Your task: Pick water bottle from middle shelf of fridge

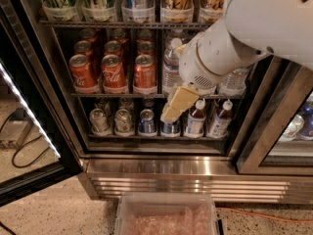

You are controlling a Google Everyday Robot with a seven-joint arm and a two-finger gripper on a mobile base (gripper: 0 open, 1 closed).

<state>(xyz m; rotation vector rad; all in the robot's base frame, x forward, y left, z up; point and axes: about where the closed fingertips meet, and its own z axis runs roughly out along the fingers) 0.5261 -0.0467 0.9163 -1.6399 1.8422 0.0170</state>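
The clear ribbed plastic water bottle (170, 65) stands upright, white cap up, on the dark wire middle shelf (112, 95) of the stainless-steel fridge (161, 168), hemmed between red cola cans (113, 72) and the white arm. The cream gripper (177, 105) hangs before the shelf's front edge; I cannot tell its grip.

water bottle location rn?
Camera view: water bottle stands on the middle shelf, right of the red cans; gripper sits just below it, in front.
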